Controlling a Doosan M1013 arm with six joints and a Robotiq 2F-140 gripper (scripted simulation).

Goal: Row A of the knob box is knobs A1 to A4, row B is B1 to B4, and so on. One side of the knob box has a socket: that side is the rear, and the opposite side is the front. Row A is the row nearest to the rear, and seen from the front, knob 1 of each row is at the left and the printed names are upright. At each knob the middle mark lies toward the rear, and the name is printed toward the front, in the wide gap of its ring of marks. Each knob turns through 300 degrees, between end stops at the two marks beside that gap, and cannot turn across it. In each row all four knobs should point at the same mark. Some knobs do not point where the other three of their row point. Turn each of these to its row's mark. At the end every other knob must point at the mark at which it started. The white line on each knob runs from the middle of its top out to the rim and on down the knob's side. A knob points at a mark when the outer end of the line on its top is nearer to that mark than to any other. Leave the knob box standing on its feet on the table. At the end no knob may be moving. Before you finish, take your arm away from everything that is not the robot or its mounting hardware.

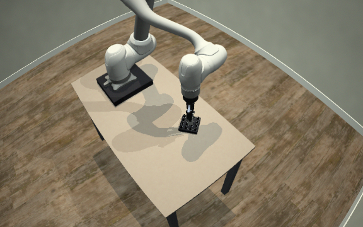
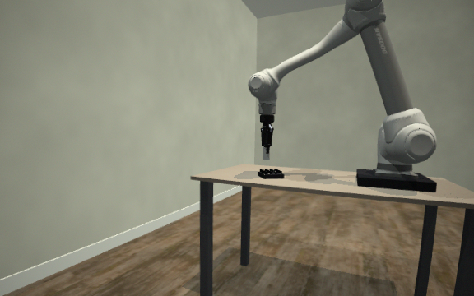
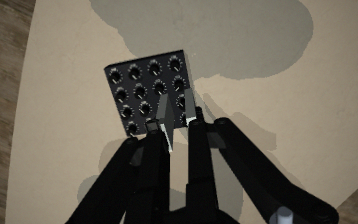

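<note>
The black knob box (image 1: 189,125) stands flat on the tan table, right of the table's middle. It also shows in the side view (image 2: 271,173) and in the wrist view (image 3: 150,92), turned at an angle, with four rows of small black knobs. The white lines on the knobs can be made out in the wrist view. My gripper (image 1: 189,116) (image 2: 266,156) points straight down and hangs well above the box. In the wrist view its fingertips stand over the box's near right part with a narrow gap and nothing between them.
The arm's black base plate (image 1: 125,84) sits at the table's far end. The table's right edge (image 1: 229,118) runs close beside the box. Arm shadows lie across the table top.
</note>
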